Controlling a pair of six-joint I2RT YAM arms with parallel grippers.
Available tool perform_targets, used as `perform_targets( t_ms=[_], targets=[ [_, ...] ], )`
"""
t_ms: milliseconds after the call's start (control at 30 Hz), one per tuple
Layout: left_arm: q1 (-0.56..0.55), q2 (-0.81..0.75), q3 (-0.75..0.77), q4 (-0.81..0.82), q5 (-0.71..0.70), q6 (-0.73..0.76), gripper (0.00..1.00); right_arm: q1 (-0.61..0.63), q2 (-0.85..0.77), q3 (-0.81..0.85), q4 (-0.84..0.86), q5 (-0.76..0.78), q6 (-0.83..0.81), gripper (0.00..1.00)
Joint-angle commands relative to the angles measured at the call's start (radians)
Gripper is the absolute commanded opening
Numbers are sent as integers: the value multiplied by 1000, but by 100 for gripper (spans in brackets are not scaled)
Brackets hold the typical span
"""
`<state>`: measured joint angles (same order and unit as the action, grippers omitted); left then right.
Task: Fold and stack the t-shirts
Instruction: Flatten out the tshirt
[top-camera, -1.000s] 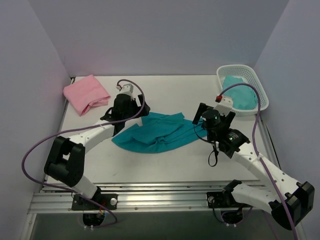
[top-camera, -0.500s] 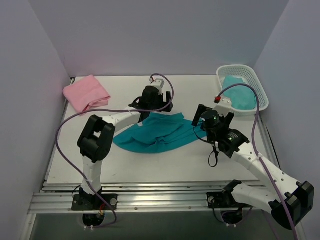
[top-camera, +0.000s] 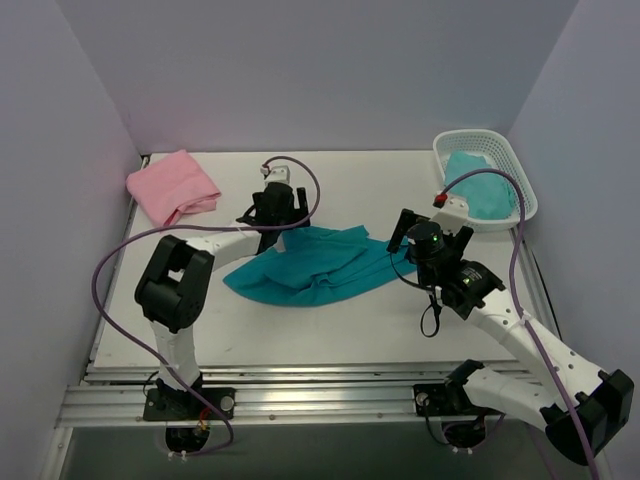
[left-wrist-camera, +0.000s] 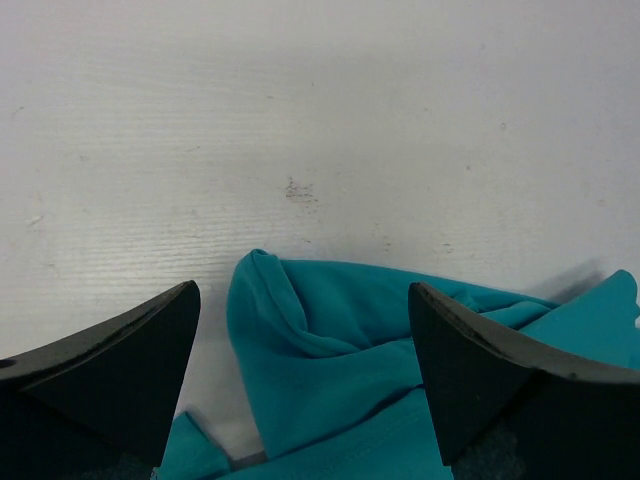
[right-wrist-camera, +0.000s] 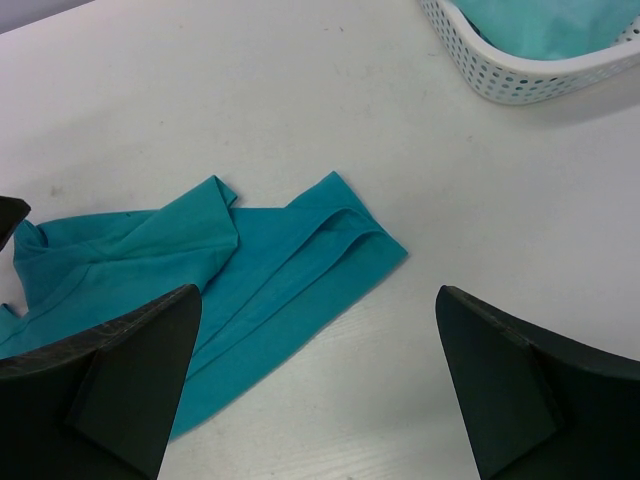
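Lying crumpled in the middle of the table, the teal t-shirt stretches between both grippers. The left gripper hangs over its far left edge, jaws wide apart and holding nothing. The right gripper hovers just beside its right end, jaws likewise spread and empty. The pink t-shirt sits folded at the far left corner. A white basket at the far right holds more teal cloth.
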<state>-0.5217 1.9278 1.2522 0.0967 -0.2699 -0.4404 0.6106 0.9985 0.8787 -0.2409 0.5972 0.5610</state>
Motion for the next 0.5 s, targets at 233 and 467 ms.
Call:
perform_targets(
  t_ms=[233,467],
  targets=[
    [5,14,-22,61,-38,-41,94,6,9,9,-8,38,10,100],
    [5,82,-7,63,-9,-78,73,6,5,5,-15,47,13,100]
  ],
)
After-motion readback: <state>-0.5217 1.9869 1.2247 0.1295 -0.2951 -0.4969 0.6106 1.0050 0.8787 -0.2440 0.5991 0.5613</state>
